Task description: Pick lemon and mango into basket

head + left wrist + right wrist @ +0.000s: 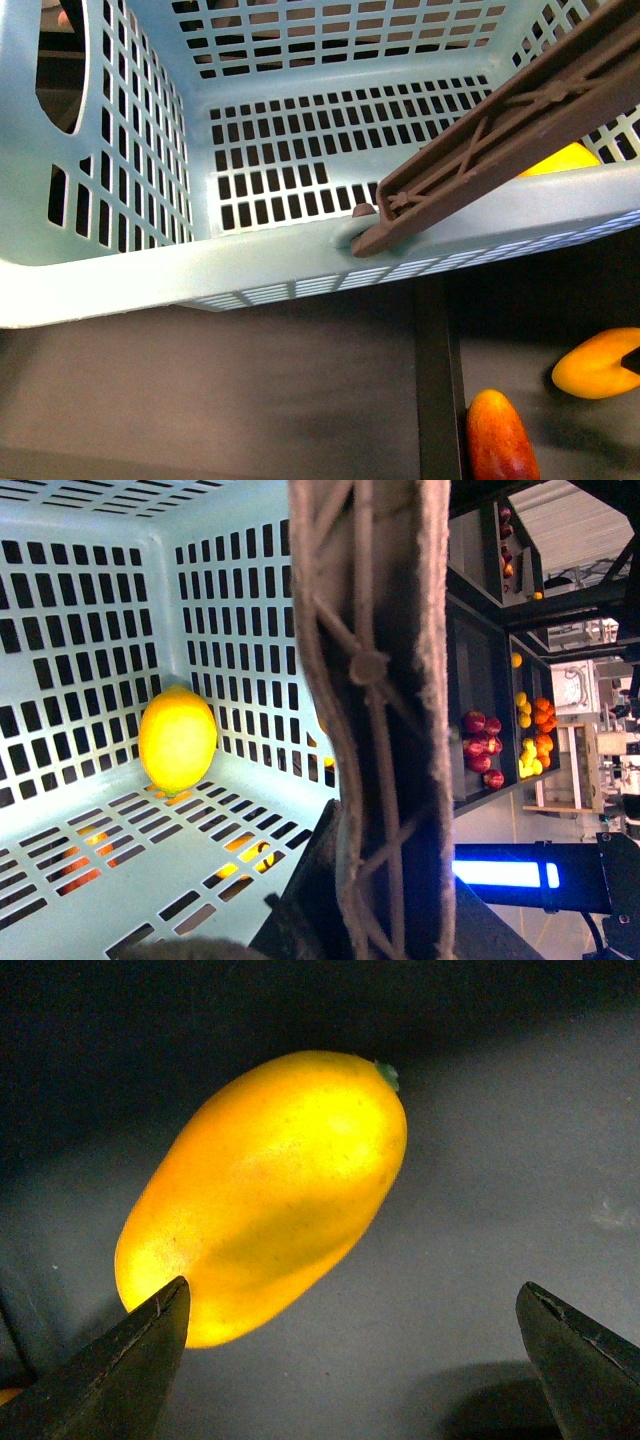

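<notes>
The lemon (178, 738) lies in the basket (200, 280), right jaws apart near the mango (265, 1190), left jaws' state unclear.

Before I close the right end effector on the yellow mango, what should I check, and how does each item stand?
1. Right end effector open: ok, jaws spread wide.
2. Mango centred between the jaws: not ok, it sits toward one finger and mostly beyond the tips.
3. Lemon in the basket: ok, lying on the floor by a wall.
4. Handle clear of the drop path: not ok, it slants over the basket's right side.
5. Reddish fruit apart from the mango: ok.
6. Left end effector: cannot tell, not visible.
</notes>
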You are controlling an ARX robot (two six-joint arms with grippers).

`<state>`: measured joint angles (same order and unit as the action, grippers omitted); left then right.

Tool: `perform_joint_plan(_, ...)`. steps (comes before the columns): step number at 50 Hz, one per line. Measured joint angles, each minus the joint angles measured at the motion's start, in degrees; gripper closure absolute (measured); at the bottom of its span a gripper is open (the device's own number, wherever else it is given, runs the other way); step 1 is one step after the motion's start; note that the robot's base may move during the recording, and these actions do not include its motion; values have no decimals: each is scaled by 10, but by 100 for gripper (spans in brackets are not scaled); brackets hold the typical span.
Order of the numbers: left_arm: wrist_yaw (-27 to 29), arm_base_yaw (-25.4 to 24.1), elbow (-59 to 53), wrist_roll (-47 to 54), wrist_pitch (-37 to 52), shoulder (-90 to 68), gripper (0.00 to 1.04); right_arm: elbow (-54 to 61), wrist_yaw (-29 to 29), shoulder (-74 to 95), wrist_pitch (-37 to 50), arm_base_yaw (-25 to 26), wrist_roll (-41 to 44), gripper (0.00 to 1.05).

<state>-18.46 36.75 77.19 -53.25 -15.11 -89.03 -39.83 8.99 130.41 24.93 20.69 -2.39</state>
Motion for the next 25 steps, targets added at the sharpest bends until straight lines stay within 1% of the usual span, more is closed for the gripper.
perform_joint_plan(7, 4, 0, 0, 0, 0, 0, 99, -31, -3, 11, -11, -17, -15, 9)
perform_joint_plan(13, 4, 0, 0, 0, 0, 0, 99, -57, -16, 33, -25, -33, -26, 9)
perform_joint_plan(25, 3, 0, 0, 0, 0, 0, 99, -65, -25, 54, -33, -40, -28, 9)
